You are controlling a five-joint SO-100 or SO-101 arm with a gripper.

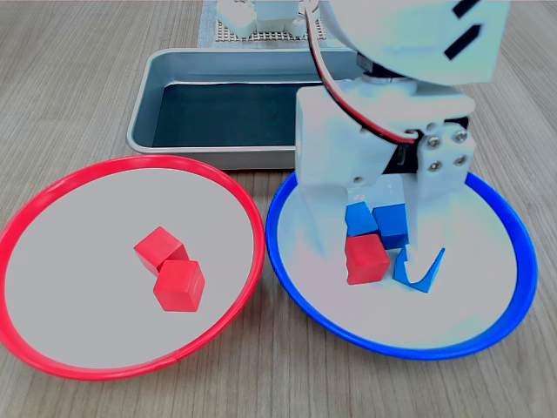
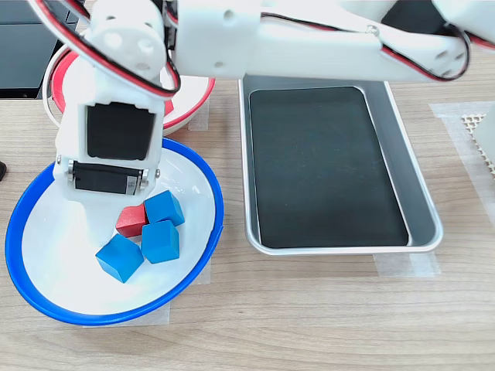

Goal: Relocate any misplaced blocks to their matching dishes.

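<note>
My claw down in the blue-rimmed dish, jaws spread around the red cube, not clamped, three blue cubes beside it.

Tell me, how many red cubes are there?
3. Two lie touching in the red-rimmed dish: one, another. The third sits among blue cubes in the blue-rimmed dish. The arm may hide others.

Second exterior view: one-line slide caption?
Tool lowered into blue-rimmed dish beside the lone red block among three blue blocks.
</note>
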